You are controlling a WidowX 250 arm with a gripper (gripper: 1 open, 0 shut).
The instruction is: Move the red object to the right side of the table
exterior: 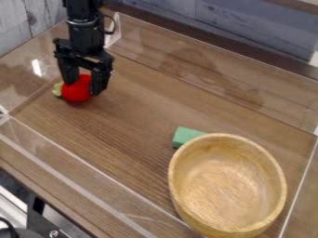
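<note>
The red object [77,89], a small round toy fruit with a green end at its left, lies on the brown wood-grain table [162,102] at the left. My black gripper [81,85] points straight down over it, open, with one finger on either side of the fruit. Whether the fingers touch it I cannot tell. The fruit's upper part is partly hidden behind the fingers.
A round light wooden bowl [229,187] stands at the front right, with a flat green block [188,136] just behind its left rim. Low clear plastic walls [74,177] edge the table all around.
</note>
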